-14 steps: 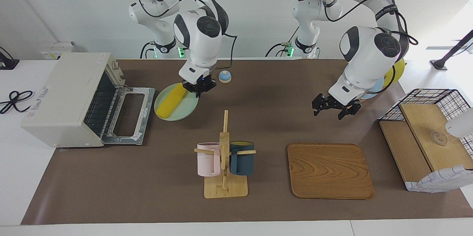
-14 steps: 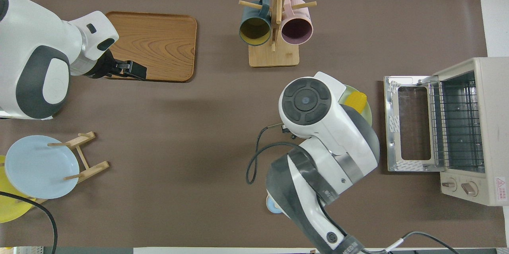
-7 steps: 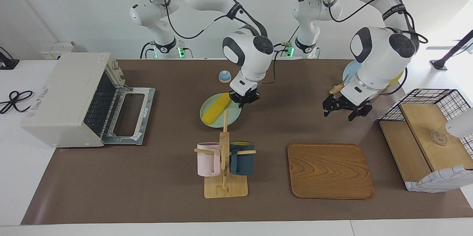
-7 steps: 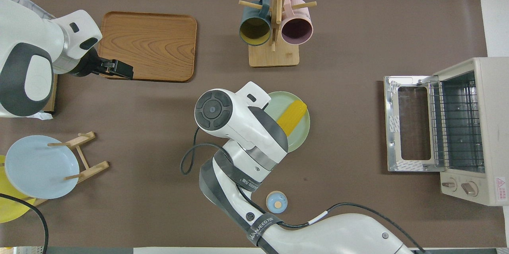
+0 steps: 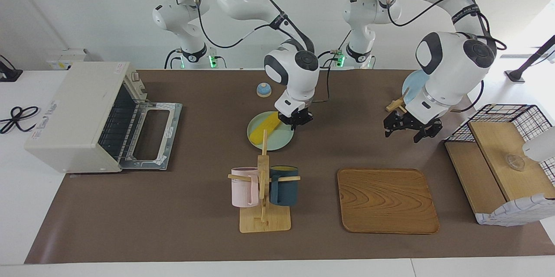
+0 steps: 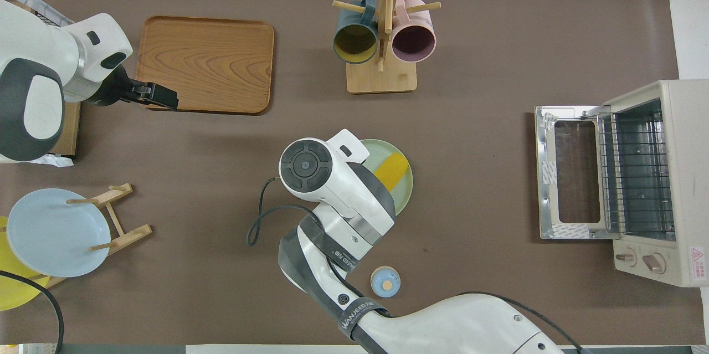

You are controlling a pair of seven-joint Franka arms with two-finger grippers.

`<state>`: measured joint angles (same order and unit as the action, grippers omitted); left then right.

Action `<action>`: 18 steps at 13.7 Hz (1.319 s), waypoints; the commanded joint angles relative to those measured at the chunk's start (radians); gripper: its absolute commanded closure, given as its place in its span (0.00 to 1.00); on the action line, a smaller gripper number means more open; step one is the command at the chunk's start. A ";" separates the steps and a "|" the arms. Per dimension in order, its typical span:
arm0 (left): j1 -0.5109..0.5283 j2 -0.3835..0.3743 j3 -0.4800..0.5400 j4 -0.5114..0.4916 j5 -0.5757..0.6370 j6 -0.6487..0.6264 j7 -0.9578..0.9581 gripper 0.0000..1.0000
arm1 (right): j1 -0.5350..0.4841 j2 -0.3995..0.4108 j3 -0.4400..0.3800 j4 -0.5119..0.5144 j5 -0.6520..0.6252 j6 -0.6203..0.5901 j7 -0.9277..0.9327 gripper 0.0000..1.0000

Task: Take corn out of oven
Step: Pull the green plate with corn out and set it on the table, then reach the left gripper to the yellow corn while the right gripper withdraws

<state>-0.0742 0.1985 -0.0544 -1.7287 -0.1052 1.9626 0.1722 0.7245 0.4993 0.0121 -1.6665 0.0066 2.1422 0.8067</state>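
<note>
Corn (image 5: 264,129) lies on a pale green plate (image 5: 280,142), centre of the facing frame, above the mug rack (image 5: 263,190). Right gripper (image 5: 295,119) sits at the plate's rim; whether its fingers grip that rim I cannot tell. Oven (image 5: 82,114) at frame left, door dropped open, racks bare. Left gripper (image 5: 408,130) hovers with fingers spread, holding nothing, upper right of the wooden tray (image 5: 387,200). Pink and dark blue mugs hang on the rack.

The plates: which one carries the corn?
The pale green plate flat on the table carries the corn. The light blue plate and yellow plate stand in a rack.
</note>
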 commanded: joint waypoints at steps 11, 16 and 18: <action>-0.119 0.013 -0.002 -0.003 -0.108 0.038 0.015 0.00 | -0.276 -0.372 -0.008 -0.313 -0.074 -0.338 -0.084 1.00; -0.269 0.027 -0.002 -0.002 -0.146 0.038 0.023 0.00 | -0.536 -0.444 -0.006 -0.585 -0.086 -0.133 -0.312 1.00; -0.338 0.047 -0.002 0.001 -0.148 0.048 0.039 0.00 | -0.547 -0.476 -0.006 -0.692 -0.091 -0.035 -0.313 1.00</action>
<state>-0.3467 0.2265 -0.0733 -1.7288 -0.2321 1.9870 0.1787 0.1793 0.1061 -0.0104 -2.2178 -0.0734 2.0199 0.4989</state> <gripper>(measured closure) 0.000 0.991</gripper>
